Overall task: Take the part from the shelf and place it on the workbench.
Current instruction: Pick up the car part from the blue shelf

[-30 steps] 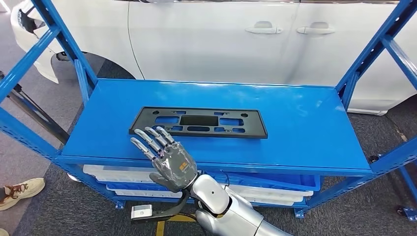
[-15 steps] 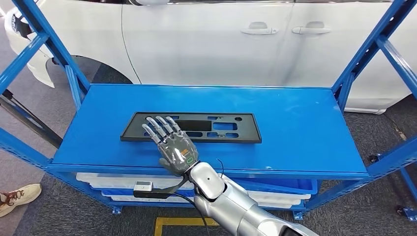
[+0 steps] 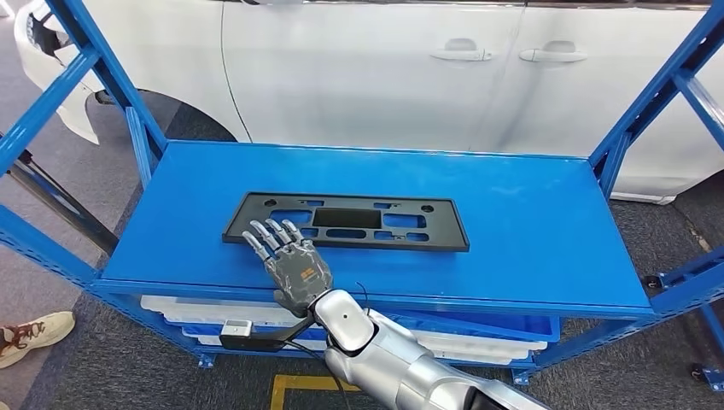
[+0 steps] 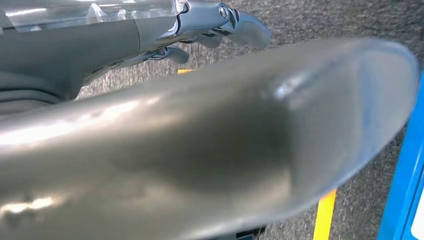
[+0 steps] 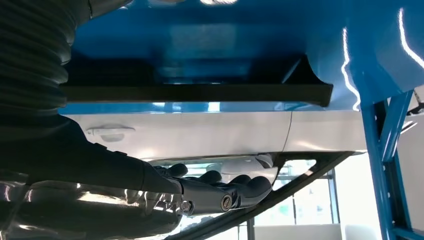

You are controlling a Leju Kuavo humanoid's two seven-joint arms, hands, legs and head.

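The part, a flat black plastic frame with rectangular cut-outs, is seen lying flat on the top deck of the blue shelf, left of the deck's middle and nearer its near edge than its far one. In the right wrist view the same part is shown edge-on as a dark bar against the blue deck. Compared with half a second ago, the whole head view has shifted slightly, so the camera is taken to have moved; the right hand has been drawn a little back toward the near edge, where earlier its fingers lay over the part's left cut-outs. The hand is now held flat and spread, palm down, with nothing grasped; its fingertips are placed at the part's near left rim, though actual contact cannot be told. The left hand is seen hanging over grey floor with its fingers held out nearly straight, nothing in them. Behind the shelf a white car is parked. White trays are stacked on the lower level, and a person's shoe is visible at the far left.
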